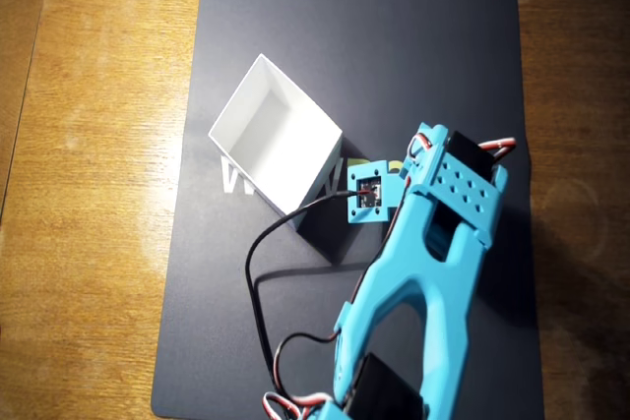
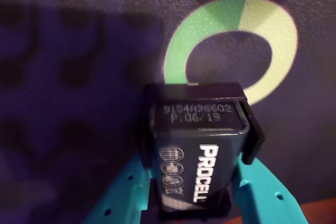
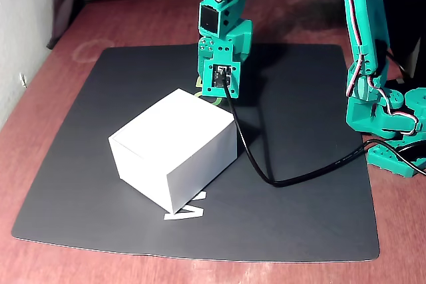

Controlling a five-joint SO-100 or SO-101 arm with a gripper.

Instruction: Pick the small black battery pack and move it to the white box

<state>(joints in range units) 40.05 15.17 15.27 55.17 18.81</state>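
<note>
My pincer (image 2: pixel 195 203) is closed on the battery pack (image 2: pixel 198 153): in the wrist view the two teal fingers (image 2: pixel 268 195) sit snug against its long sides, the pack held lengthwise between them with its printed face turned up toward my camera. I judge the grasp is made and the step in hand is the carry, so the thing to do well is to lift straight and clear before swinging across to the white box (image 1: pixel 276 140), which in the overhead view lies just beside my wrist, its open mouth off to the left of me. Its near wall stands tall, so I would raise the pack above that rim first and only let go once it hangs over the opening — a low sweep could clip the edge and shove the light box along the mat (image 1: pixel 413 56). The pack is a small rectangular block, a glossy dark-wrapped cell seated in a black plastic holder with raised end clips; the smooth sides could slip, so I would keep the squeeze steady and not jerk. Whether it has left the mat yet I cannot tell. The mat beneath is matte and dark, printed with a pale green ring (image 2: pixel 231 45) just ahead of my fingertips. The box looks like thin, stiff white card with crisp square corners and an empty inside. My camera cable (image 3: pixel 266 164) trails loosely behind me — I should mind it near the rim.
</note>
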